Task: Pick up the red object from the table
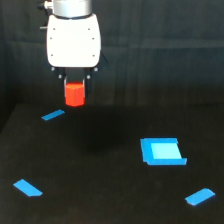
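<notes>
Red object [75, 94]: short faceted block, held between my fingers, directly under my white body. My gripper [75, 92] is closed on it; the dark fingers flank its upper sides and are hard to make out against the dark backdrop. Block hangs in the air, clear of the table [100, 200]. Table: black, matte. Blue patch [162, 152]: on the table, toward the exterior view's right. Blue strips: one [53, 115] just below the block, two [28, 188] [199, 196] near the front corners.

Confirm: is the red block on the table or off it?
Off: the red block hangs between the hand's dark fingers, above the table.
</notes>
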Motion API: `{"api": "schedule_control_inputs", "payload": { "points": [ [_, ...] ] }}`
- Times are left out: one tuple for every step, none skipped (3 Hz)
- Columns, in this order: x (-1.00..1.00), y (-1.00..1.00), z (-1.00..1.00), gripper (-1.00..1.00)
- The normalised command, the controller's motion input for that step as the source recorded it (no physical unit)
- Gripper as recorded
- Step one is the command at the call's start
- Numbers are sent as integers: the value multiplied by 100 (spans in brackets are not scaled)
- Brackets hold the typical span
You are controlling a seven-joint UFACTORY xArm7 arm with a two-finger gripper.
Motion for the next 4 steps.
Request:
{"api": "schedule_control_inputs", "payload": {
  "points": [
    [-1, -5, 11, -75],
    [4, 5, 14, -87],
    [10, -6, 16, -76],
    [1, 6, 21, -79]
  ]
}}
